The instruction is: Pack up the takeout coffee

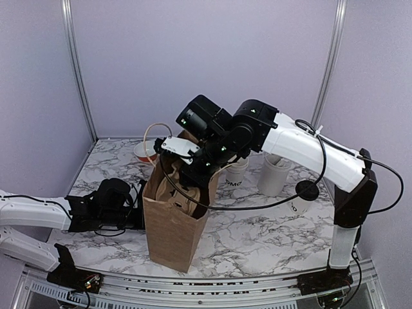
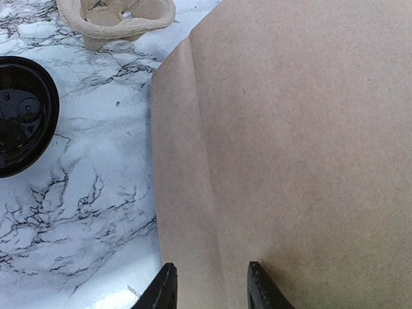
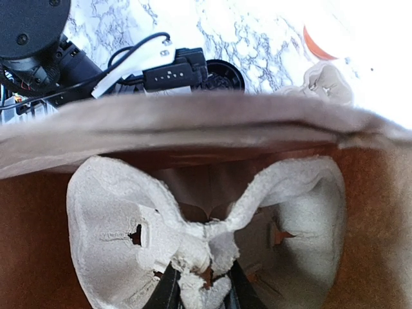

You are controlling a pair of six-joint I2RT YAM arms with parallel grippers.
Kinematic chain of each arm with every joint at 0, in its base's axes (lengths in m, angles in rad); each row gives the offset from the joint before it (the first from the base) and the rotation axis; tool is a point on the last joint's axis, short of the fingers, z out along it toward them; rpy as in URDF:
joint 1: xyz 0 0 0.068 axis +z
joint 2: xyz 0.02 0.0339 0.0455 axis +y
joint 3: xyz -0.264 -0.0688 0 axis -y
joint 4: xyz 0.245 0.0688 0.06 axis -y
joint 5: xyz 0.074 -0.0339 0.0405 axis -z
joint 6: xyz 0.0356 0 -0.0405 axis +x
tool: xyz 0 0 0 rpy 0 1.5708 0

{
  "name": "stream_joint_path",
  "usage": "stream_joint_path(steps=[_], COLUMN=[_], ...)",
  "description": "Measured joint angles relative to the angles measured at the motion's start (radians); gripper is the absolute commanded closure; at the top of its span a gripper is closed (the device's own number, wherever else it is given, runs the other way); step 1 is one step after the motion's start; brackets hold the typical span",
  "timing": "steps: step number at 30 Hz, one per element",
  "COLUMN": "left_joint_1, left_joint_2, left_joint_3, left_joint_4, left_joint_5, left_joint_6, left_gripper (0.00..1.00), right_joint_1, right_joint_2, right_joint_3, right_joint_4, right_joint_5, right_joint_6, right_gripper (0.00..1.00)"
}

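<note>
A brown paper bag (image 1: pixel 174 225) stands open at the table's middle. My right gripper (image 3: pixel 199 286) reaches into the bag's mouth from above and is shut on the centre ridge of a pale pulp cup carrier (image 3: pixel 116 225) inside the bag. The takeout coffee (image 1: pixel 308 190), a white cup under a round black lid, stands at the right below the right forearm in the top view, with only the arm's cable crossing it. My left gripper (image 2: pixel 209 290) is low at the bag's left side (image 2: pixel 290 148), its jaws apart against the paper wall.
Lidless white cups (image 1: pixel 235 174) and a taller white tumbler (image 1: pixel 275 174) stand behind the bag. Another black lid (image 2: pixel 19 116) lies left of the bag; I cannot tell whether a cup is under it. A second pulp carrier (image 2: pixel 116 19) and an orange-rimmed bowl (image 1: pixel 148 153) sit at the back left.
</note>
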Motion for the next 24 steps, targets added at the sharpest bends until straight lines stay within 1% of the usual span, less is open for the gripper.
stream_joint_path(steps=[10,12,17,24], left_joint_1=[0.000,0.000,0.000,0.000], left_joint_2=[0.003,0.003,0.003,0.003], left_joint_3=[0.000,0.000,0.000,0.000], left_joint_4=[-0.003,-0.003,-0.004,-0.005], left_joint_5=[-0.005,-0.005,-0.005,-0.005], left_joint_6=[0.000,0.000,0.000,0.004], left_gripper=[0.62,0.62,0.62,0.62], right_joint_1=[0.004,0.004,0.005,0.005], right_joint_2=[0.000,0.000,0.000,0.000], right_joint_3=[0.002,0.002,0.002,0.002], right_joint_4=[0.001,0.000,0.000,0.000], right_joint_5=[0.018,0.023,0.030,0.037], right_joint_6=[0.000,0.000,-0.001,-0.003], right_gripper=[0.80,0.77,0.65,0.57])
